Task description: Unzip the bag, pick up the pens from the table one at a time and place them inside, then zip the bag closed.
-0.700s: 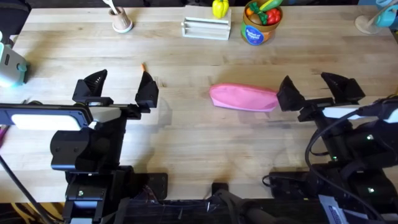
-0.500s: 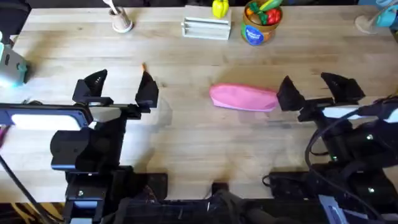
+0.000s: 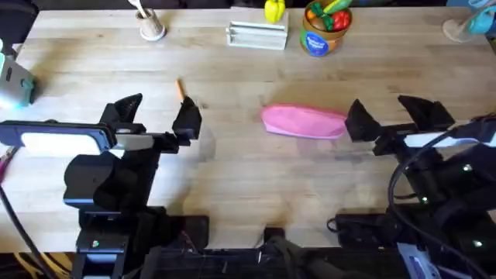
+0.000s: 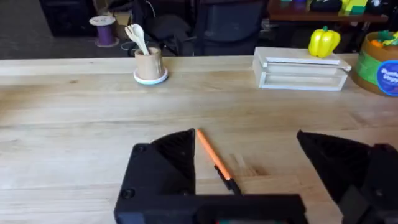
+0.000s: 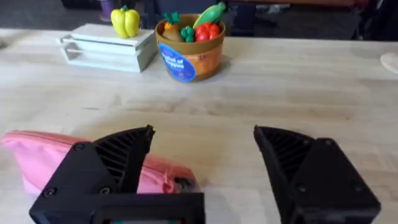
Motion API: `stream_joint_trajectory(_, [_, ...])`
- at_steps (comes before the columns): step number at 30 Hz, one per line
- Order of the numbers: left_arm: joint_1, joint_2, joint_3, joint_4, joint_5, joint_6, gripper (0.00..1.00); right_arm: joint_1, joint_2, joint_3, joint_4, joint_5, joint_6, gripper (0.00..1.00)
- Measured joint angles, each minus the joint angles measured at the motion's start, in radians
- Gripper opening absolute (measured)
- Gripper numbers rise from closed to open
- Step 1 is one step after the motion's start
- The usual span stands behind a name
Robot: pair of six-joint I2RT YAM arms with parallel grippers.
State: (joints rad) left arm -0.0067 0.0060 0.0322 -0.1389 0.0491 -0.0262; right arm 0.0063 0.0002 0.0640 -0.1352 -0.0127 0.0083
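Overhead: the pink pencil pouch lies mid-surface, just beside the right hand, which is spread wide and empty. The left hand is equally wide and empty, near an orange pen.

Left wrist: the pen lies between the fingers.

Right wrist: the pouch lies behind one finger, zipper shut.

My overhead camera looked down and forward over the pale wooden plank table. Both wrist cameras sat low, facing its far edge; all shared the round blue-labelled tub of toy vegetables.
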Motion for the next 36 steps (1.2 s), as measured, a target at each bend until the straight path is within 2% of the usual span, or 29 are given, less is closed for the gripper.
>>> stream_joint_trajectory(2, [0.0,0.005,0.046,-0.089,0.012,0.002,0.99,0.0,0.01,0.051,-0.119,-0.006,0.004,0.993])
stream_joint_trajectory(5, [0.0,0.047,0.14,-0.184,0.051,0.044,0.991,0.0,0.057,0.144,-0.249,-0.036,-0.008,0.993])
stream_joint_trajectory(6, [0.0,0.122,0.258,-0.236,0.099,0.106,0.991,0.0,0.137,0.272,-0.342,-0.079,-0.018,0.993])
stream_joint_trajectory(7, [0.0,0.156,0.303,-0.256,0.12,0.13,0.991,0.0,0.169,0.319,-0.367,-0.094,-0.024,0.993])
stream_joint_trajectory(11, [0.0,0.303,0.452,-0.315,0.212,0.219,0.991,0.0,0.308,0.484,-0.475,-0.142,-0.071,0.993])
stream_joint_trajectory(14, [0.0,0.436,0.545,-0.345,0.312,0.301,0.991,0.0,0.423,0.601,-0.564,-0.162,-0.107,0.993])
stream_joint_trajectory(19, [0.0,0.647,0.683,-0.356,0.525,0.488,0.991,0.0,0.59,0.776,-0.681,-0.176,-0.148,0.993])
stream_joint_trajectory(23, [-0.013,0.762,0.757,-0.355,0.637,0.626,0.991,0.0,0.679,0.879,-0.771,-0.181,-0.16,0.993])
stream_joint_trajectory(25, [-0.045,0.816,0.785,-0.354,0.667,0.684,0.99,0.001,0.713,0.925,-0.819,-0.185,-0.163,0.993])
stream_joint_trajectory(29, [-0.163,0.924,0.811,-0.353,0.693,0.785,0.991,0.003,0.748,0.976,-0.837,-0.188,-0.167,0.993])
stream_joint_trajectory(36, [-0.397,1.111,0.818,-0.353,0.637,0.917,0.991,0.004,0.75,0.983,-0.828,-0.19,-0.171,0.993])
